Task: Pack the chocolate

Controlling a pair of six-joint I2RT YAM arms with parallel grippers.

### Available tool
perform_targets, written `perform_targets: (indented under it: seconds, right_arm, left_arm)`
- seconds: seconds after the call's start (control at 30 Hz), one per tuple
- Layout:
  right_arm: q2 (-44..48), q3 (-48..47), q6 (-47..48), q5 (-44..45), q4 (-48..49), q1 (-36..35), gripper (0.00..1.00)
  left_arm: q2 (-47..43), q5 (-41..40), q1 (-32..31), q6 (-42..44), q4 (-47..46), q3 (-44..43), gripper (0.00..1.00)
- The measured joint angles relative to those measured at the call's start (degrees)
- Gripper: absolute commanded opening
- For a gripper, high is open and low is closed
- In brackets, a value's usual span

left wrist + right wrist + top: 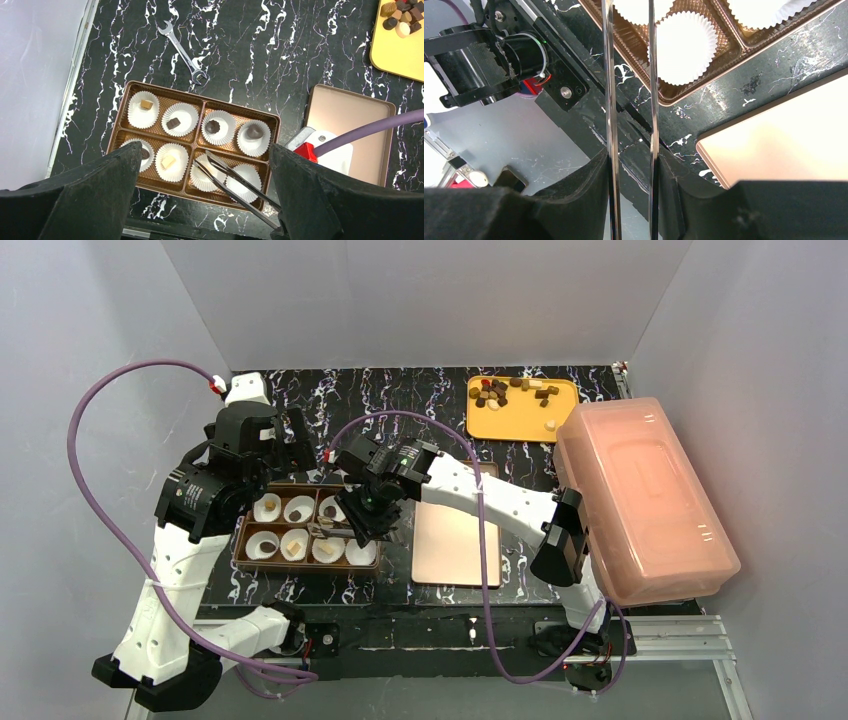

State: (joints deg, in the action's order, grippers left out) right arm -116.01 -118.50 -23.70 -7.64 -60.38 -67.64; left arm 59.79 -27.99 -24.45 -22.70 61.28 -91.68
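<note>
On the marbled worktop (pixel 280 60), the right pincer (pixel 634 165) is pinching tweezers (pixel 240 178) over the box (pixel 200 100) — left pincer (pixel 204 165) spread — probably fetching more chocolate (pixel 505 392) next.

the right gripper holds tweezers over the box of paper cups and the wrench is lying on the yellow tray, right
No. The wrench lies on the black marble table just beyond the box, not on the yellow tray, as the left wrist view shows. The right gripper does hold tweezers over the cups.

Copper-brown box (pixel 198 142), white cups (pixel 681 47), brown, tan and cream chocolate (pixel 173 123), yellow tray (pixel 510 421), black white-veined tabletop (pixel 280 60)
</note>
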Motion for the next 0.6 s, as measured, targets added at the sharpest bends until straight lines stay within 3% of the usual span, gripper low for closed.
perform_targets:
  seconds: [0.37, 0.6]
  right_arm:
    - [0.9, 0.0, -0.2, 2.2, -0.7, 0.8, 0.44]
    - [7.3, 1.3, -0.6, 4.9, -1.9, 6.9, 0.45]
  left_arm:
    - [0.0, 0.9, 0.0, 0.2, -1.4, -0.4, 0.99]
    - [1.3, 2.7, 0.0, 0.2, -2.5, -2.4, 0.99]
